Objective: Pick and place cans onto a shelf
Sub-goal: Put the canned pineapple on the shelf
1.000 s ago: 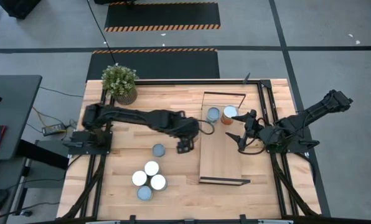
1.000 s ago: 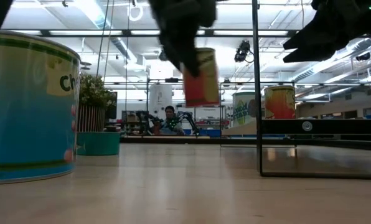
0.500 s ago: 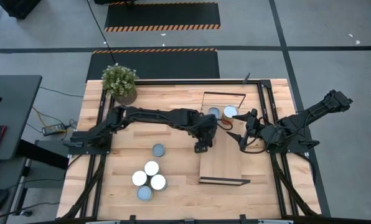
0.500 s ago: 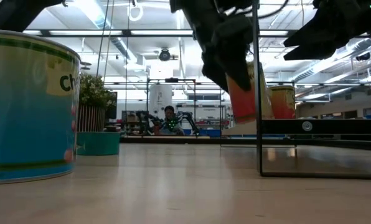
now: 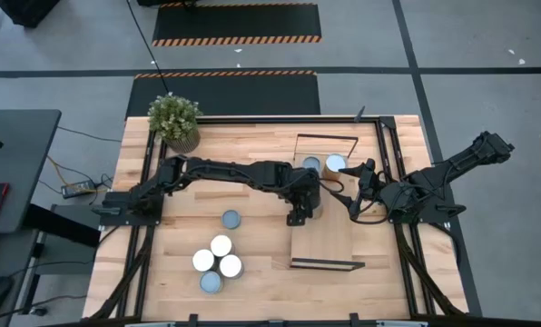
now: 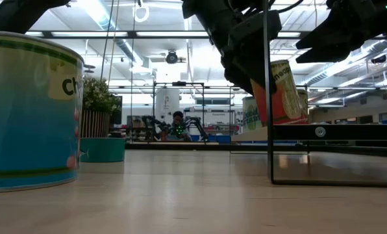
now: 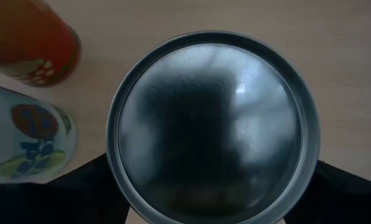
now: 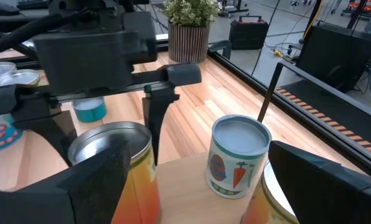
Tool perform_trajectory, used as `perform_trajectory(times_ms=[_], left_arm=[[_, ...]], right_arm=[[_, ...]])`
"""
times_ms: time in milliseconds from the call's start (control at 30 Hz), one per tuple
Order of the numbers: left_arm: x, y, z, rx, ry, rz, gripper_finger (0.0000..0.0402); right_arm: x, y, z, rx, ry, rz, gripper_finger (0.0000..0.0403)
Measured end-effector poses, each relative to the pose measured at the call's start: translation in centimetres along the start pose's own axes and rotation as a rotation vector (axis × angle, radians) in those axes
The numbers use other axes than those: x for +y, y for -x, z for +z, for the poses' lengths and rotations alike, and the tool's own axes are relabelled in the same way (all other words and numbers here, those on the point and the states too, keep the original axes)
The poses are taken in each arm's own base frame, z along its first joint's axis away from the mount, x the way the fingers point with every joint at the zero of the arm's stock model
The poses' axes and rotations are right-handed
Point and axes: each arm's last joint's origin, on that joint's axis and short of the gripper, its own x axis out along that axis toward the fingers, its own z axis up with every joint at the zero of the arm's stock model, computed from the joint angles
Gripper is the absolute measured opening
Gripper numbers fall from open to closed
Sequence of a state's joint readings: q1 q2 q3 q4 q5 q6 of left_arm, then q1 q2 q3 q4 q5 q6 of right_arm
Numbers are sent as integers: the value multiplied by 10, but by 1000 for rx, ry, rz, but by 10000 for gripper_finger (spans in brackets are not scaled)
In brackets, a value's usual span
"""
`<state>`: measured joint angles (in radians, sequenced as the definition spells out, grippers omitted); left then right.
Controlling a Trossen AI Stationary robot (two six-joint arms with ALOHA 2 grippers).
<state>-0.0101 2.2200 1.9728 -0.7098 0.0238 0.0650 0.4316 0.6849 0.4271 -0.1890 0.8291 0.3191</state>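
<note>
Low view: left pincer [image 6: 262, 78] clamped around can [image 6: 279, 92].

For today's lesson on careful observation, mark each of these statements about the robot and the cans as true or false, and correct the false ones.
1. The left hand holds a can over the shelf. True.
2. Two cans already stand on the shelf near its far end. True.
3. The right hand grips a can. False: it is open and holds nothing, waiting beside the shelf.
4. The potted plant stands on the shelf. False: it stands at a far corner of the table.
5. Five cans are on the table off the shelf. True: four clustered, one apart.
</note>
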Motion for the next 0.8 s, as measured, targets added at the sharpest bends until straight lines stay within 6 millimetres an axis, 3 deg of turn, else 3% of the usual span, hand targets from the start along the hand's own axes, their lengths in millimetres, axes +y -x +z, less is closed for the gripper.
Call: perform_trajectory(times_ms=[467, 800], left_arm=[[12, 0, -1, 1, 52, 30, 316], [17, 0, -4, 28, -4, 44, 316]], right_arm=[[0, 0, 0, 0, 0, 0, 388], [0, 0, 0, 0, 0, 0, 388]])
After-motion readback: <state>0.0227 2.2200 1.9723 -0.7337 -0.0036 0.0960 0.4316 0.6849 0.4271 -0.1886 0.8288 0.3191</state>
